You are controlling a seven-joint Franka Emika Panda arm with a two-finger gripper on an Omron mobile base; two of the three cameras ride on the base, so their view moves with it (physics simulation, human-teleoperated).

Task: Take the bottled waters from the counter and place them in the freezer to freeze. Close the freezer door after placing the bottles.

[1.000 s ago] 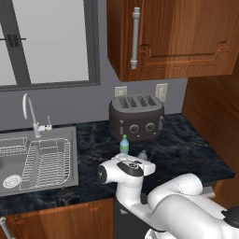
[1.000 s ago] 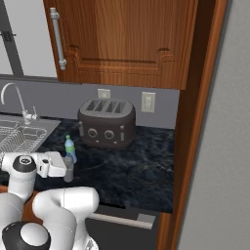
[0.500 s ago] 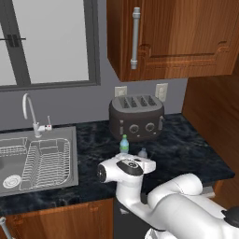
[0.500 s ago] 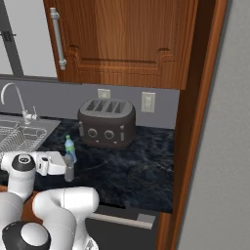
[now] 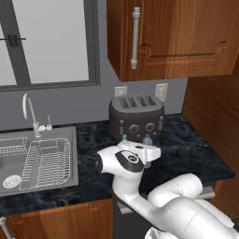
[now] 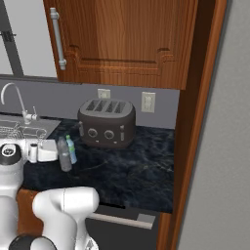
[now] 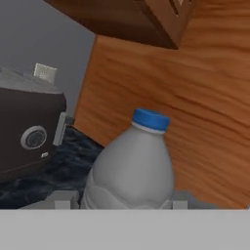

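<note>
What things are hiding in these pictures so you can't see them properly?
- Grey bottle: its bottom is cut off at the hand view's lower edge.
- Green-capped bottle: in the left base view the arm covers all but its cap.
- Gripper: how firmly its fingers hold the grey bottle cannot be told.
- Sink: cut off by the left edge.

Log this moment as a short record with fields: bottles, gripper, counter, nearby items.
grey bottle: tilted, lifted just off the counter, blue cap, between the fingers, in front of the toaster; seen at
green-capped bottle: upright beside the grey one, nearer the toaster
gripper: fingers either side of the grey bottle, closed on it, holding it up; how firmly cannot be told
sink: left of the arm, with a tap
wall cupboard: above the toaster, shut
</note>
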